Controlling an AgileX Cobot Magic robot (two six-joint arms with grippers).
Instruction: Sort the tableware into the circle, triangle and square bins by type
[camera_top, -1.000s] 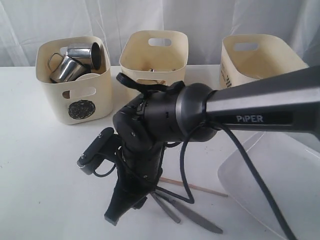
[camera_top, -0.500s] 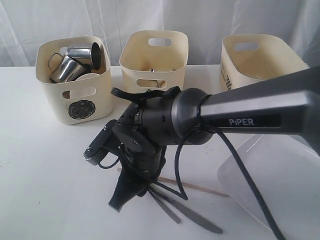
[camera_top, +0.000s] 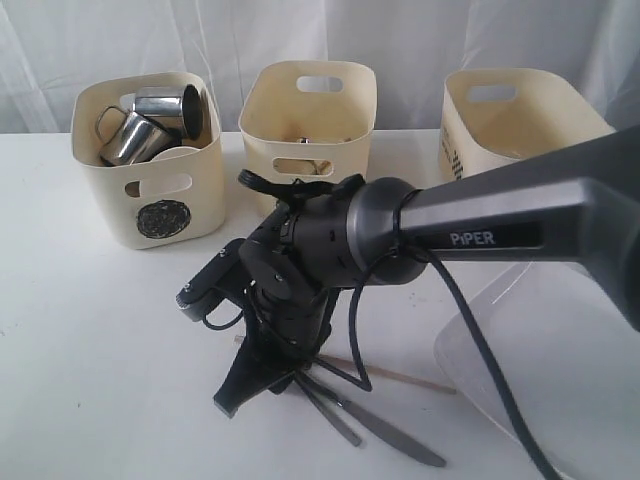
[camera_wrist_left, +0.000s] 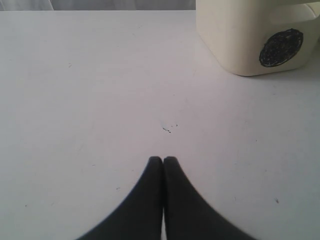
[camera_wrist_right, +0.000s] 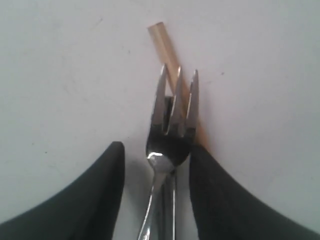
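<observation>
My left gripper (camera_wrist_left: 163, 162): jaws pressed shut, empty, over bare table (camera_wrist_left: 75, 100) near the circle bin (camera_top: 150, 190) at the back-left. My right gripper (camera_wrist_right: 157, 149): jaws apart, astride the fork (camera_wrist_right: 170, 135) by the front edge; a chopstick (camera_wrist_right: 162, 40) lies under its tines. Nothing gripped.

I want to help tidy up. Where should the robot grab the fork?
Probably at the narrow neck just below the tines of the fork, coming straight down from above with one finger on each side. It lies flat on the table, tines over a chopstick, and the open right gripper straddles it.
</observation>
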